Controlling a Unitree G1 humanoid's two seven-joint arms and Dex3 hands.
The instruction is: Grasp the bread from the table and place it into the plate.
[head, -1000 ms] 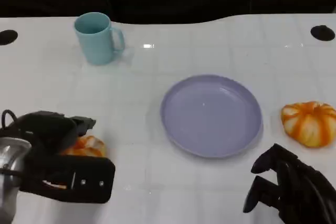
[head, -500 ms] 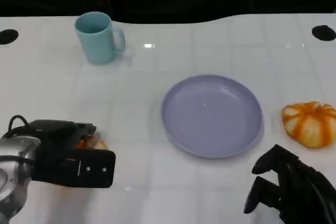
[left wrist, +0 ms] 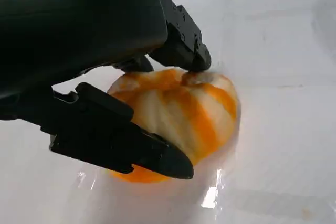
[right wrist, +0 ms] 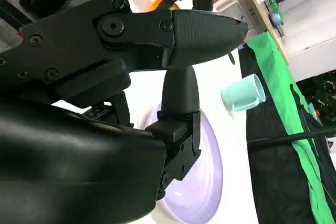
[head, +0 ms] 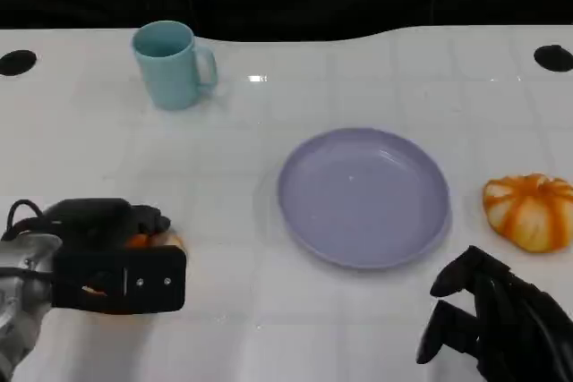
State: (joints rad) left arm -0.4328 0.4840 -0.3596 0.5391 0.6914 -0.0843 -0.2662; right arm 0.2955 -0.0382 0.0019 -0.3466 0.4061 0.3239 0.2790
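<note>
Bread (left wrist: 178,114): lower left of frame, on the table (head: 269,167).
Left hand (head: 116,257): fingers closing around bread from both sides.
Right hand (head: 497,324): lower right, fingers curled, holding nothing.

Left hand (head: 112,257) sits low at the table's near left edge, fingers (left wrist: 121,140) closing around the bread (left wrist: 178,114). Right hand (head: 497,324) hovers at the near right corner, fingers curled in, holding nothing.

The left hand (head: 107,257) has lowered and begun closing around the bread (left wrist: 178,116), covering more of it than before
</note>
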